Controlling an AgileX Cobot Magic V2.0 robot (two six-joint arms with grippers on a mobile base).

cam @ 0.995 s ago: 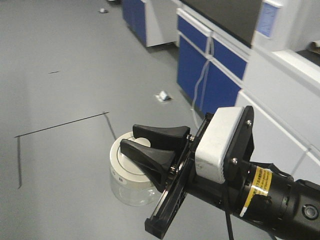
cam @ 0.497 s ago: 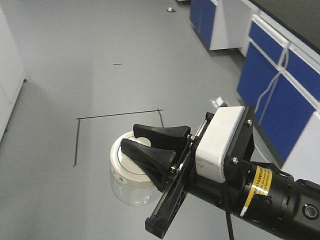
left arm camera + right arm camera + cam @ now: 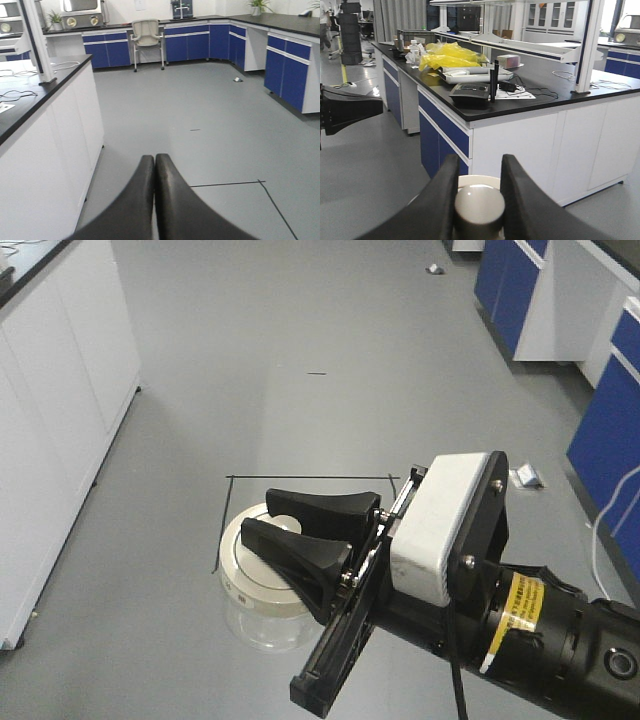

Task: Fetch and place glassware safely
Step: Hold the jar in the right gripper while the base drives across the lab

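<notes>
Along the left edge of the front view stands a flat white cabinet [image 3: 60, 410] on smooth grey floor [image 3: 300, 340]. At centre, held above that floor, is the squat clear glass jar [image 3: 262, 628]. Its round cream-white lid [image 3: 243, 570] is matte, with tiny dark marks on the rim. The right pincer [image 3: 258, 515], with curved black fingers, closes narrowly on the lid's small knob [image 3: 287, 524]. Glossy blue cabinets [image 3: 610, 430] stand rightward. The right wrist view shows the knob's round top [image 3: 480, 207] squeezed between both fingers, and a black surface [image 3: 530, 102] carrying crumpled yellow bags [image 3: 450, 55]. Both wrist views show the left pincer [image 3: 154, 159], its fingers pressed together.
</notes>
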